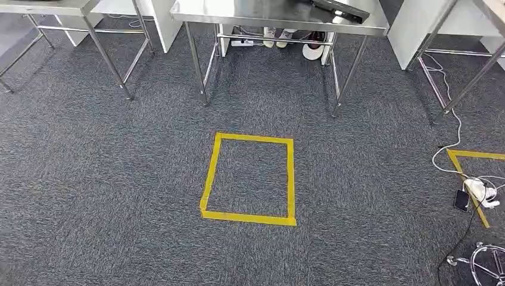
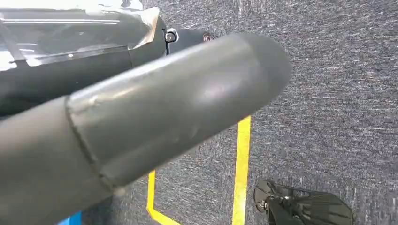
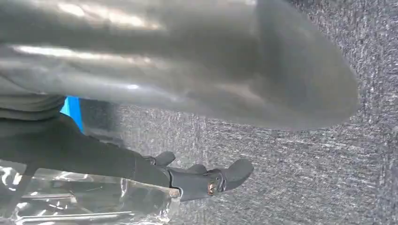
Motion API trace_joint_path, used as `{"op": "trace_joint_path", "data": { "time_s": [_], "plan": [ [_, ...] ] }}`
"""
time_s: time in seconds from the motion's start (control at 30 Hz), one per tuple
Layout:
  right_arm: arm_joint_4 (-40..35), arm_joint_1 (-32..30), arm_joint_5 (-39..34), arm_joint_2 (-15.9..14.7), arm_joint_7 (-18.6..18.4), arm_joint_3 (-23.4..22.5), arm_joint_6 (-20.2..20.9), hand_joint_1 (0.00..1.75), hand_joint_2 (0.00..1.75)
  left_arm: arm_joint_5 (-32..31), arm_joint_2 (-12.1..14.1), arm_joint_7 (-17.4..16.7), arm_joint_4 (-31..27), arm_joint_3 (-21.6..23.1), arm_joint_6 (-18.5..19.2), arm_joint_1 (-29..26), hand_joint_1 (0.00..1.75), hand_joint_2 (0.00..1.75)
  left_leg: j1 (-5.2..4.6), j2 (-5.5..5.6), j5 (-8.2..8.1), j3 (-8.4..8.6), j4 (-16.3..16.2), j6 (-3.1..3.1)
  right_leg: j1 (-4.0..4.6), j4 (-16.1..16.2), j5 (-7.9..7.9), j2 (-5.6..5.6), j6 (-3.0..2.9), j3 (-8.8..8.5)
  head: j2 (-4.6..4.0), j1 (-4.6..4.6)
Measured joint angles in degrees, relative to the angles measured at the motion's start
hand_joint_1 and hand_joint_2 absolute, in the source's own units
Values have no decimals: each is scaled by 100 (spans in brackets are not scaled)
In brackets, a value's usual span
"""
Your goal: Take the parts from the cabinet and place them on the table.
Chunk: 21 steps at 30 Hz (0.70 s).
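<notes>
My left hand (image 2: pixel 141 117) hangs low over the grey carpet, its thick thumb stretched out and apart from the dark fingers (image 2: pixel 185 35). A clear plastic film (image 2: pixel 75 33) lies along those fingers, and I see no part inside it. My right hand (image 3: pixel 187 93) hangs the same way, thumb straight, dark fingers (image 3: pixel 202 178) nearly straight, with clear film (image 3: pixel 89 201) beside them. Ahead in the head view stands a steel table (image 1: pixel 280 18) on thin legs. No cabinet or loose part is in sight.
A yellow tape square (image 1: pixel 250 179) marks the carpet in front of the table. A second steel table (image 1: pixel 53 6) stands at the far left. White cable (image 1: pixel 455 137), a phone (image 1: pixel 461 199) and a chair base (image 1: pixel 485 265) lie at the right. A person's shoes (image 1: pixel 277 37) show under the table.
</notes>
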<state>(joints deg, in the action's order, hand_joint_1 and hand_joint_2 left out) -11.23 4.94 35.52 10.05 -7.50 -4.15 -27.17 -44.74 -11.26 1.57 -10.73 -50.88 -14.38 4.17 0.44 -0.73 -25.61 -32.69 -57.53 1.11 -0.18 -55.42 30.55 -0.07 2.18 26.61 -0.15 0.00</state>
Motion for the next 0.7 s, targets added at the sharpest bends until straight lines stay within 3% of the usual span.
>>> {"op": "trace_joint_path", "data": {
  "time_s": [0.1, 0.13, 0.17, 0.2, 0.27, 0.3, 0.33, 0.37, 0.43, 0.47, 0.5, 0.53, 0.6, 0.63, 0.67, 0.7],
  "plan": [
    [2, -24, 2, -4, 2, -11, 0, 0, 0, 37, -2, 20, 0, 0, 30, -6, 0, 0, 28, 1, 72, -6, 21, -111, 10, -28, -51, 0, -119, 41, 0, 2],
    [2, -18, 4, -2, 2, -13, 0, 0, 0, 37, 0, 22, 0, 0, 33, -11, 0, 0, 59, 19, 18, -49, -33, -135, -90, -4, -104, -3, -195, 43, 0, 0],
    [2, -8, 4, -2, 2, -15, 0, 0, 0, 42, 2, 24, 0, 0, 33, -15, 0, 0, 59, 33, -151, -113, -179, -156, -68, -5, -131, -8, -239, 24, 0, -13],
    [2, -5, 2, 0, 2, -15, 0, 0, 0, 42, 2, 24, 0, 0, 33, -15, 0, 0, 64, 34, -469, -270, -587, -175, -57, -8, -164, -14, -296, 63, 0, -24],
    [2, -16, -4, 2, 2, -20, 0, 0, 0, 42, 0, 28, 0, 0, 33, -18, 0, 0, 65, 47, -907, -633, -1503, -215, -19, -29, -203, -24, -324, 138, 0, -20],
    [2, -24, -18, 2, 2, -26, -4, 0, 0, 42, 0, 33, 0, 0, 33, -24, 0, 0, 65, 49, -970, -730, -1786, -220, -4, -47, -209, -26, -324, 169, 0, -17],
    [2, -29, -22, 0, 2, -35, -4, 0, 0, 42, 0, 35, 0, 0, 33, -33, 0, 0, 65, 50, -913, -692, -1780, -210, 8, -62, -219, -25, -335, 187, 0, -20],
    [2, -31, -24, 0, 2, -44, -7, 0, 0, 42, 2, 37, 0, -2, 33, -37, 0, 0, 64, 52, -715, -505, -1480, -180, 23, -77, -219, -22, -334, 198, 0, -20],
    [2, -31, -111, 4, 24, -57, -7, 0, 0, 33, 2, 41, 0, -2, 33, -28, 0, 0, 53, 120, -261, 50, -480, -88, 50, -88, -221, 41, -328, 186, 0, -22],
    [2, -23, -215, 17, 72, -94, -7, 0, 0, 33, 20, 44, -2, 0, 33, -27, 0, 0, 51, 361, -244, 219, -138, -13, 30, -89, -225, 49, -319, 200, 0, -9],
    [0, 8, -357, 26, 129, -173, -22, 0, 0, 31, 28, 50, 0, 0, 33, -41, 0, 0, 51, 371, -250, 269, -29, 3, 111, -119, -236, 61, -297, 292, 0, -4],
    [0, 26, -468, 31, 179, -245, -35, 0, 0, 22, 24, 55, 0, 0, 31, -49, 0, 0, 18, 315, -256, 254, -27, 6, 56, -116, -264, 91, -255, 290, 0, -20],
    [2, 8, -575, 57, 230, -371, -44, 0, 0, 7, 22, 55, 0, -2, 33, -59, 0, 0, -7, 245, -216, 227, 9, 63, 37, -97, -317, 169, -172, 329, 0, -24],
    [2, -10, -610, 48, 232, -424, -50, 0, 0, -7, -2, 55, 0, 0, 33, -53, 0, 0, 77, 179, -148, 246, 108, 121, 108, -116, -304, 186, -144, 367, 0, -11],
    [4, -25, -630, 44, 232, -476, -52, 0, 0, -9, 0, 55, -2, -2, 31, -47, 0, 0, 52, 135, -117, 254, 151, 134, 63, -227, -220, 136, -143, 446, 0, -15],
    [4, -26, -665, 48, 247, -525, -57, 0, 0, -11, 4, 55, -2, 0, 31, -46, 0, 0, 66, 81, -96, 229, 153, 171, 53, -596, -4, 114, -163, 634, 0, 26]
  ]
}}
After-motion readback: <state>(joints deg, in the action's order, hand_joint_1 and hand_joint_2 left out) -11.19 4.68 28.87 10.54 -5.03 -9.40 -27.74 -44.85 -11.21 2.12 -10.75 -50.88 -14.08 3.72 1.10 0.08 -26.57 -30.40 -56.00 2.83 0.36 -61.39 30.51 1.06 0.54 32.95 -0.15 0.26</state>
